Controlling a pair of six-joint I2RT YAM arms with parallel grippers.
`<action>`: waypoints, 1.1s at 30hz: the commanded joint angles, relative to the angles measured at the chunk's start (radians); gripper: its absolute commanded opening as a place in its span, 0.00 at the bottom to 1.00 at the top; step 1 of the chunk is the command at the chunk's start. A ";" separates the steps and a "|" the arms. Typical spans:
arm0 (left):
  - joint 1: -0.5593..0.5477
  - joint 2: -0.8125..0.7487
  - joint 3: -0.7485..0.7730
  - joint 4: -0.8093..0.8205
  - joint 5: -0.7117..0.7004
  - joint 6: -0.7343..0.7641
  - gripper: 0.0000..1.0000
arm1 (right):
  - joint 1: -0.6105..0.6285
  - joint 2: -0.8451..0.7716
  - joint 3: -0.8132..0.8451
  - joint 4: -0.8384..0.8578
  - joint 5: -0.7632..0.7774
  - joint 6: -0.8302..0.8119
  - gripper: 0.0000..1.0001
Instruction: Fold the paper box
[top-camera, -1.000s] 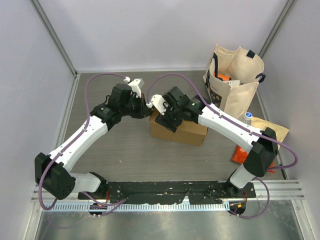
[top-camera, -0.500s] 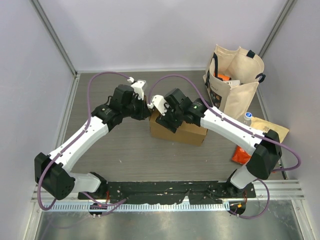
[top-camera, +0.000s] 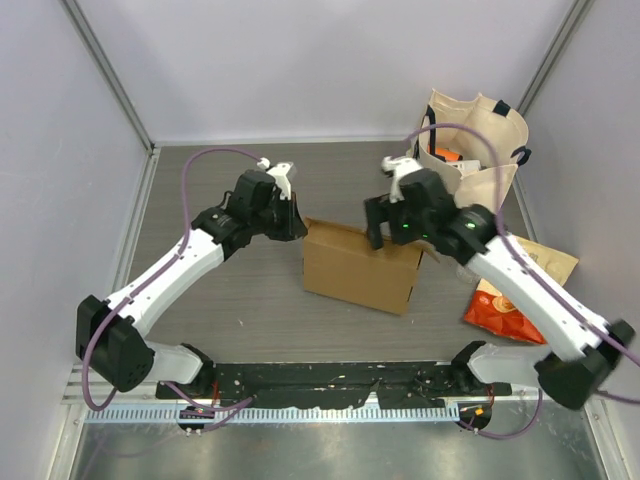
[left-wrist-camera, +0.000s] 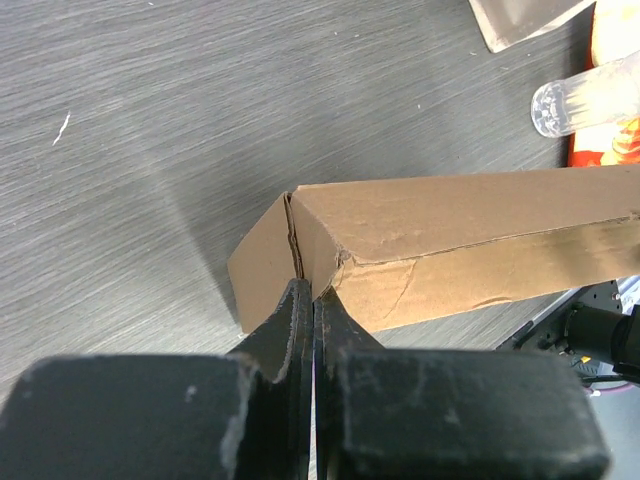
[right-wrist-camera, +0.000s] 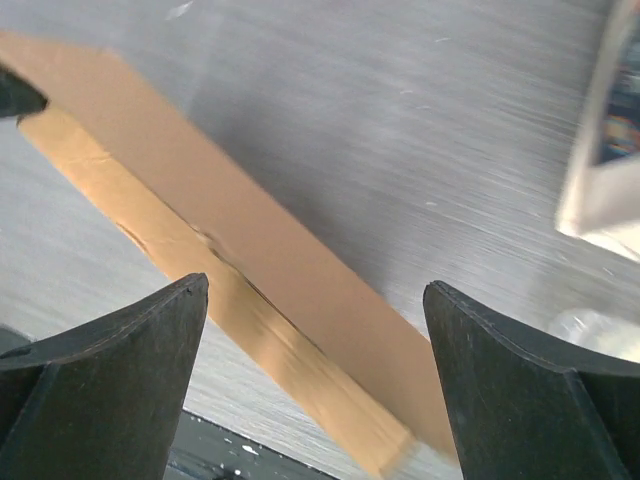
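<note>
The paper box (top-camera: 355, 268), plain brown cardboard, stands on the table between the arms. In the left wrist view its long upper edge (left-wrist-camera: 450, 215) runs to the right. My left gripper (top-camera: 299, 228) is shut, and its fingertips (left-wrist-camera: 300, 300) press together against the box's far-left corner; no cardboard shows between them. My right gripper (top-camera: 378, 222) hovers above the box's far right edge, clear of it. In the right wrist view that gripper (right-wrist-camera: 315, 288) is wide open, and the box (right-wrist-camera: 250, 270) lies below the gap, untouched.
A cream tote bag (top-camera: 470, 150) stands at the back right. An orange snack bag (top-camera: 505, 312) and a flat brown sheet (top-camera: 548, 262) lie right of the box. A clear bottle (left-wrist-camera: 572, 100) lies near the snack bag. Walls close in on three sides.
My right gripper has let go of the box, lifted, swung right and opened fully. The box's top now shows uncovered. My left gripper stays shut at the far-left corner.
</note>
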 joint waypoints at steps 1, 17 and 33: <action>0.003 0.031 0.036 -0.129 0.004 0.012 0.00 | -0.037 -0.203 -0.012 -0.113 0.210 0.121 0.94; 0.003 -0.028 0.041 -0.173 -0.018 0.026 0.00 | -0.063 -0.321 -0.129 -0.173 0.231 0.167 0.39; 0.001 -0.100 -0.008 -0.181 -0.054 0.014 0.00 | -0.061 -0.445 -0.204 -0.207 0.087 0.221 0.43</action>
